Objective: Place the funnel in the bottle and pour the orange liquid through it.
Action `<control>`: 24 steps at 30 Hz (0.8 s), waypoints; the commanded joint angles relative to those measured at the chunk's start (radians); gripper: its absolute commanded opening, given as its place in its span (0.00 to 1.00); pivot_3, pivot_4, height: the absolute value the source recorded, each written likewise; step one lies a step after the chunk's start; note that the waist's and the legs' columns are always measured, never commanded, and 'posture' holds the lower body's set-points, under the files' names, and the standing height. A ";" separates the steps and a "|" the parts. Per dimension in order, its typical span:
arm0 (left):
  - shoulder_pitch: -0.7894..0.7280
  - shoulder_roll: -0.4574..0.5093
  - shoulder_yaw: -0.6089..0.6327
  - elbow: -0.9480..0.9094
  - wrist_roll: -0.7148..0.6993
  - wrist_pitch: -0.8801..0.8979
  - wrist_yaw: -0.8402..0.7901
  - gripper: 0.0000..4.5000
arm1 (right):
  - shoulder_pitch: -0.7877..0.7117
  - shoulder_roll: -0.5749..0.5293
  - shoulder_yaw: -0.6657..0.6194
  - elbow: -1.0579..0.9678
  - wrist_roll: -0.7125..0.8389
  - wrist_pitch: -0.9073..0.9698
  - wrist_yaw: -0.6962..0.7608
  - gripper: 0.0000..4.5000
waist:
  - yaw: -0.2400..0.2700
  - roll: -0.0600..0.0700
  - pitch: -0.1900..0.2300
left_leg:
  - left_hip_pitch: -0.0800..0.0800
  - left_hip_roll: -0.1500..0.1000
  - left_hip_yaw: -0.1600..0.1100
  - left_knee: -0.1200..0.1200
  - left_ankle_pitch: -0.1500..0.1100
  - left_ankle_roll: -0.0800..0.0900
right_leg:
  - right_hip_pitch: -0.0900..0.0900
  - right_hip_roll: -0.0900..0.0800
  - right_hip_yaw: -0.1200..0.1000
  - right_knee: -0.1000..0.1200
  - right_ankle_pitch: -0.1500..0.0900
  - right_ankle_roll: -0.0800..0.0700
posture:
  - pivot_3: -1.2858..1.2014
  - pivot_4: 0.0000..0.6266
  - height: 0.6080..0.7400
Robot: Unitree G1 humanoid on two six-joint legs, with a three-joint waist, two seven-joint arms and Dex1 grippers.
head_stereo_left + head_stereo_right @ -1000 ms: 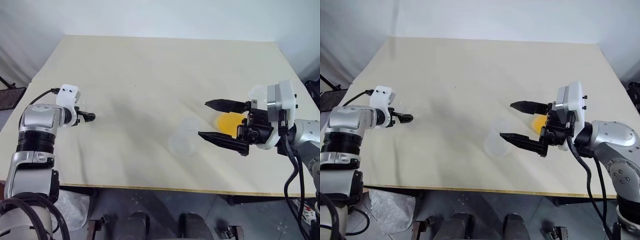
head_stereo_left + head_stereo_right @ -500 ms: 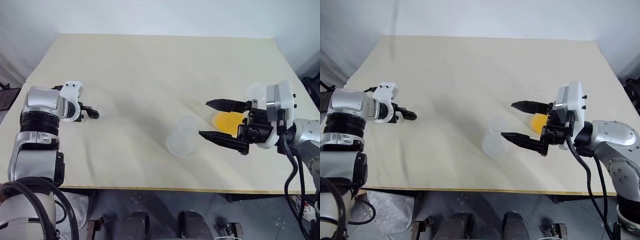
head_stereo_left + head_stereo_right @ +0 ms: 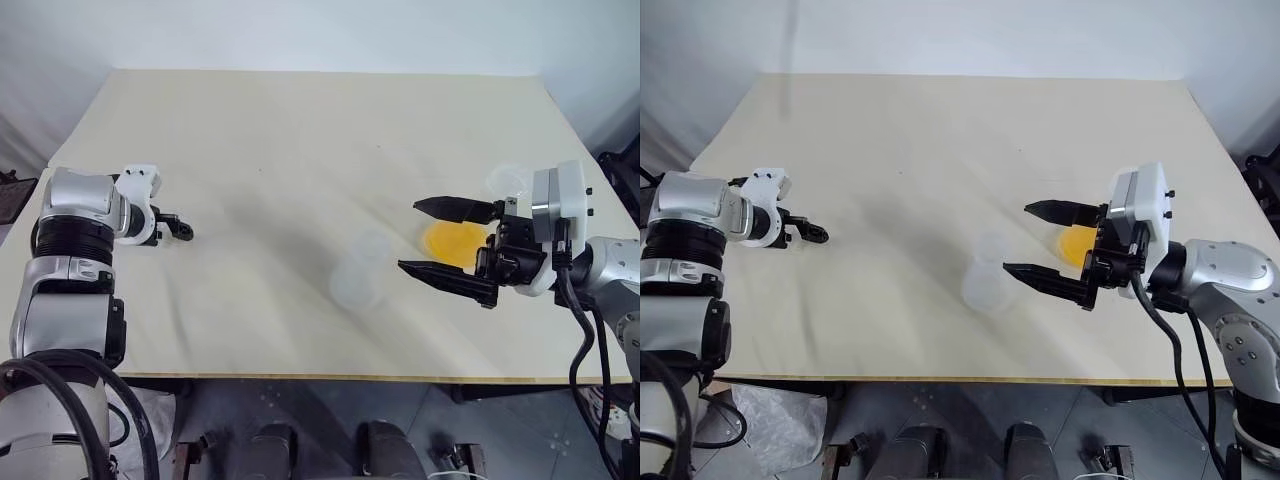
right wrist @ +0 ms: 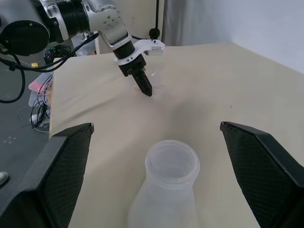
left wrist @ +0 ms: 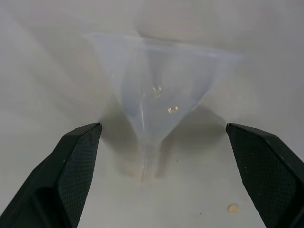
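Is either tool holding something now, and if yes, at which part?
Nothing is held. The left tool is open around the funnel without touching it; the right tool is open before the bottle.

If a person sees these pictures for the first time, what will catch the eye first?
Probably the orange liquid, a bright patch on the pale table, just behind the right gripper, whose black fingers stand wide open. Beside it stands the clear bottle, uncapped. Far left, the left gripper hangs open over the small clear funnel.

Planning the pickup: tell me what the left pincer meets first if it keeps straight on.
Probably the funnel, lying between the open left pincer's fingers just ahead; behind it is the table. Depth is uncertain.
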 commanded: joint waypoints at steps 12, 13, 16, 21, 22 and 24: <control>-0.010 0.068 -0.134 0.026 0.069 -0.057 -0.141 0.99 | -0.016 -0.011 -0.013 0.001 -0.011 -0.026 0.004 1.00 | 0.000 0.000 0.000 | 0.000 0.000 0.000 0.000 0.000 0.000 | 0.000 0.000 0.000 0.000 0.000 0.000 | 0.52 0.24 1.00; -0.012 0.066 -0.134 0.033 0.073 -0.064 -0.144 0.99 | -0.016 -0.011 -0.012 0.002 -0.013 -0.026 0.004 1.00 | 0.000 0.000 0.000 | 0.000 0.000 0.000 0.000 0.000 0.000 | 0.000 0.000 0.000 0.000 0.000 0.000 | 0.52 0.24 1.00; -0.018 0.059 -0.134 0.056 0.084 -0.084 -0.146 0.91 | -0.017 -0.009 -0.012 0.002 -0.018 -0.026 0.005 1.00 | 0.000 0.000 0.000 | 0.000 0.000 0.000 0.001 0.000 0.000 | 0.000 0.000 0.000 0.001 0.000 0.000 | 0.52 0.24 1.00; -0.020 0.060 -0.116 0.072 0.075 -0.057 -0.144 0.68 | -0.013 -0.014 -0.021 0.002 -0.027 -0.029 0.008 1.00 | -0.002 0.000 0.000 | 0.000 0.000 0.000 0.001 0.000 0.000 | 0.000 0.000 0.000 0.001 0.000 0.000 | 0.52 0.24 1.00; -0.018 0.062 -0.114 0.069 0.074 -0.049 -0.146 0.61 | -0.013 -0.015 -0.022 0.003 -0.029 -0.029 0.008 1.00 | -0.002 0.000 0.000 | 0.000 0.000 0.000 0.001 0.000 0.000 | 0.000 0.000 0.000 0.001 0.000 0.000 | 0.52 0.24 1.00; -0.012 0.066 -0.109 0.057 0.067 -0.029 -0.151 0.46 | -0.015 -0.015 -0.023 0.006 -0.032 -0.029 0.011 1.00 | -0.002 0.000 0.000 | 0.000 0.000 0.000 0.001 0.000 0.000 | 0.000 0.000 0.000 0.001 0.000 0.000 | 0.52 0.24 1.00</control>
